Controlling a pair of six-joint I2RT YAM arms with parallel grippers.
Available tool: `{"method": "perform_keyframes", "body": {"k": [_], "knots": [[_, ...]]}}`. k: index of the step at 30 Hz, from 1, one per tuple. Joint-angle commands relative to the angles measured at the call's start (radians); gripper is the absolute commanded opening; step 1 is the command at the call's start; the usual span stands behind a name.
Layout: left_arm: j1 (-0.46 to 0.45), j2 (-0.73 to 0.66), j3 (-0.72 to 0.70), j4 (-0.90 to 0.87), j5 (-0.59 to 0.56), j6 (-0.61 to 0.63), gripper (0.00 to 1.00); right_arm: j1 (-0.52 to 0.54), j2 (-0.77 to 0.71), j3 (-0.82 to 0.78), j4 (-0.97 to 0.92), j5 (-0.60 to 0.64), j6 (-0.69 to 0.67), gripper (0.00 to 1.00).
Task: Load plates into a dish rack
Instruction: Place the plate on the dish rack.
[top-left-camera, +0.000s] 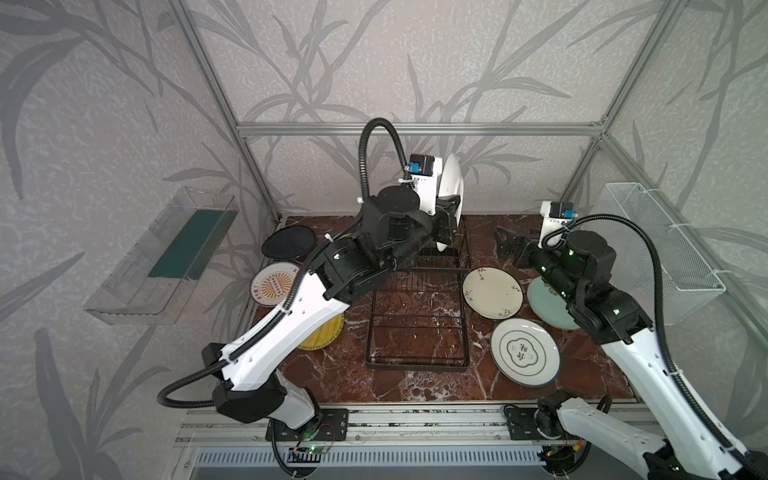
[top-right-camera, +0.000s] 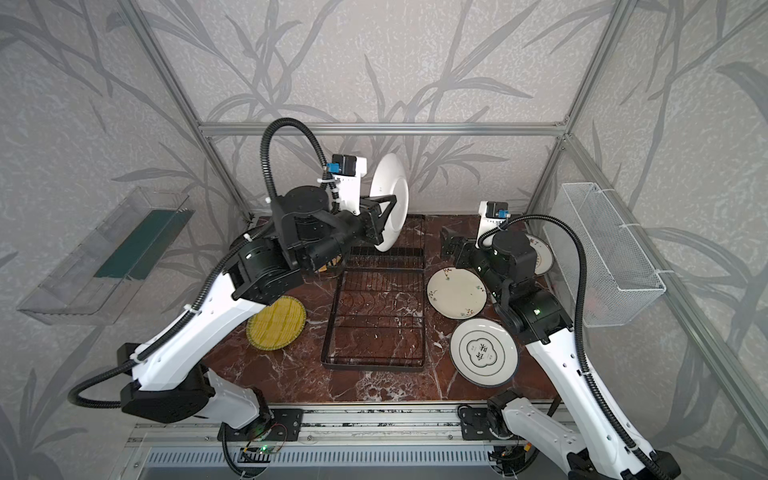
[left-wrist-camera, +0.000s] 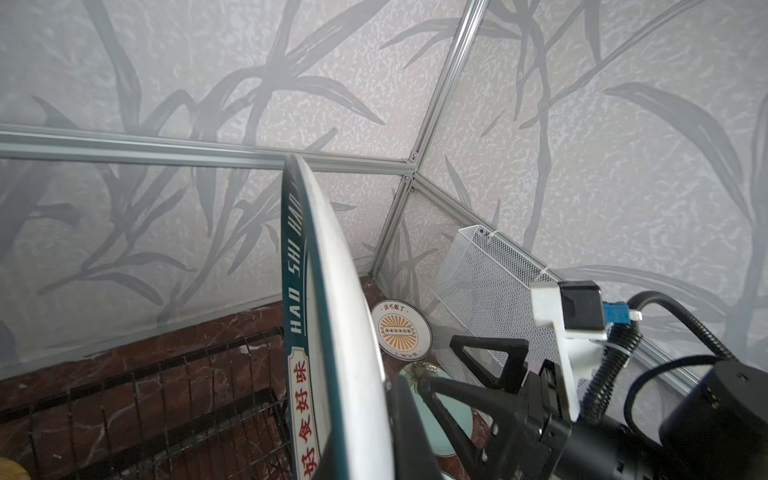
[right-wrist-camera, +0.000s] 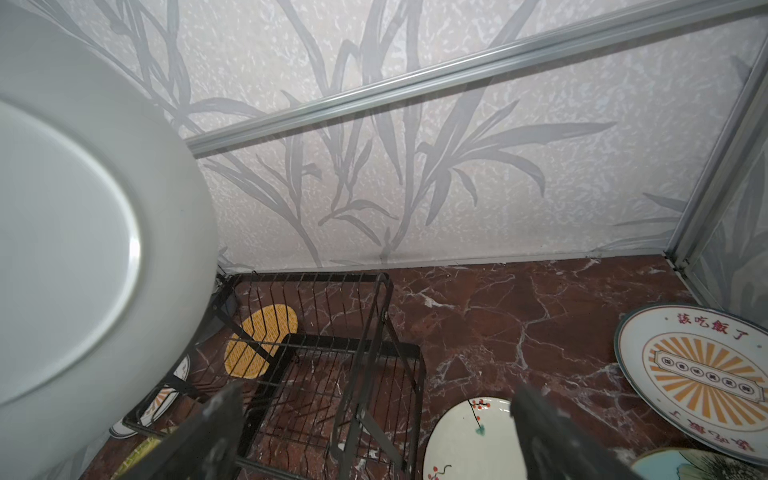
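While pinching lettered-rim plate (top-right-camera: 392, 191) at its edge with left gripper (top-right-camera: 386, 212), jaws narrow, holds it upright over raised slotted end of dish rack (top-left-camera: 415, 365); cannot tell if touching wires. Shows right gripper (top-left-camera: 506, 245) spread wide, empty, just right of rack. Finds cream floral plate (top-left-camera: 492, 292), emblem plate (top-left-camera: 524, 352), teal plate (top-left-camera: 547, 309), black plate (top-left-camera: 288, 243), sunburst plate (top-left-camera: 272, 285), yellow woven plate (top-right-camera: 276, 323) flat on table (top-left-camera: 332, 374).

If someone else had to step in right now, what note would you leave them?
Left gripper: shut on the lettered-rim plate, held on edge at the upright slots of the dish rack.
Right gripper: open, empty, beside the rack.
Done: no plate released in the rack yet.
Left: slot this one, then the others lying flat on the table, e.g. cream floral plate, black plate.
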Motion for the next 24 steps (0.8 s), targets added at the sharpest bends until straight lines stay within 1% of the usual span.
{"method": "perform_keyframes", "body": {"k": [1, 3, 7, 11, 16, 19, 24], "knots": [[0.001, 0.066, 0.062, 0.022, -0.063, -0.092, 0.0, -0.024, -0.026, -0.043, -0.016, -0.002, -0.003, 0.99], [0.001, 0.108, 0.09, 0.017, -0.071, -0.103, 0.0, -0.033, -0.03, -0.084, -0.01, -0.043, 0.02, 0.99], [0.001, 0.176, 0.13, 0.012, -0.124, -0.128, 0.0, -0.043, -0.041, -0.158, 0.029, -0.095, 0.062, 0.99], [0.002, 0.238, 0.18, -0.013, -0.157, -0.14, 0.0, -0.054, -0.031, -0.175, 0.032, -0.149, 0.077, 0.99], [0.003, 0.29, 0.218, -0.009, -0.162, -0.157, 0.0, -0.064, -0.039, -0.198, 0.028, -0.164, 0.087, 0.99], [0.003, 0.32, 0.255, -0.039, -0.182, -0.161, 0.0, -0.078, -0.044, -0.21, 0.026, -0.188, 0.092, 0.99], [0.003, 0.357, 0.278, -0.055, -0.193, -0.164, 0.0, -0.095, -0.052, -0.223, 0.019, -0.208, 0.098, 0.99]]}}
